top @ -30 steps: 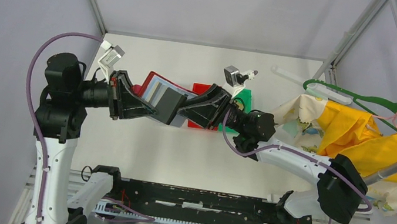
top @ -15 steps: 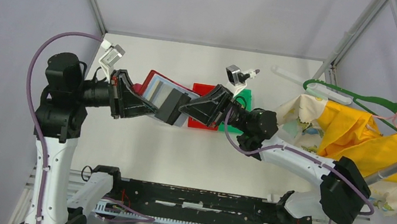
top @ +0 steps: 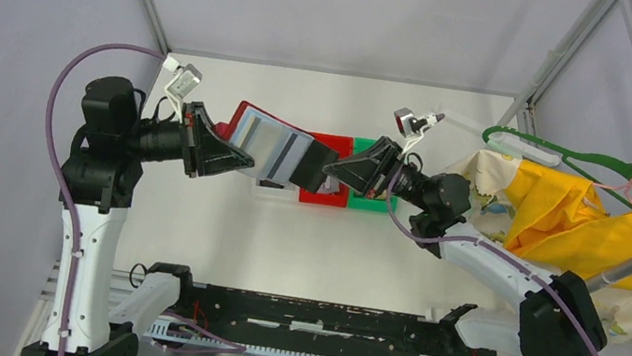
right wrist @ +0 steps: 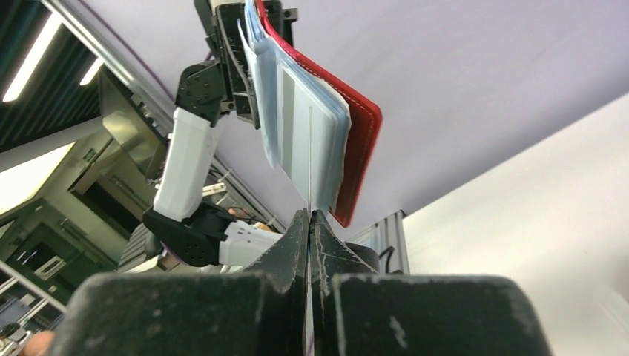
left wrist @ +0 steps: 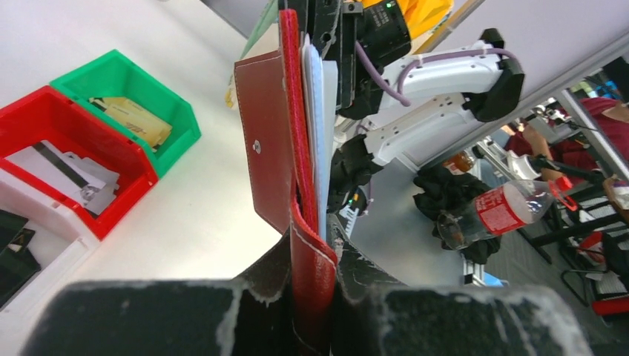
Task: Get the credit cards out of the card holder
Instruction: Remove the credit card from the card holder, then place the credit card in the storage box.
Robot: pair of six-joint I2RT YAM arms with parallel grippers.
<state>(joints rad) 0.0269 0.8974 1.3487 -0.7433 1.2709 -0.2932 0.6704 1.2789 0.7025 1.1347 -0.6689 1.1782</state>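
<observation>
left end effector (top: 242,159) clamps the card holder (top: 272,145), whose long axis points frame-right at the nearer right end effector (top: 330,169), pinched shut on a credit card (top: 312,164).

Over the white table (top: 193,216), between left pincer (top: 248,162) and right pincer (top: 329,171): red folding card holder (top: 265,147) (thin dark card (top: 314,164) jutting from its right end). Beneath, left to right: white plastic bin (left wrist: 41,241), red plastic bin (left wrist: 122,208), green plastic bin (left wrist: 174,144).

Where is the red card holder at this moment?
Top view, left of centre: the card holder is held in the air between the left gripper and the right gripper, near the red bin.
</observation>
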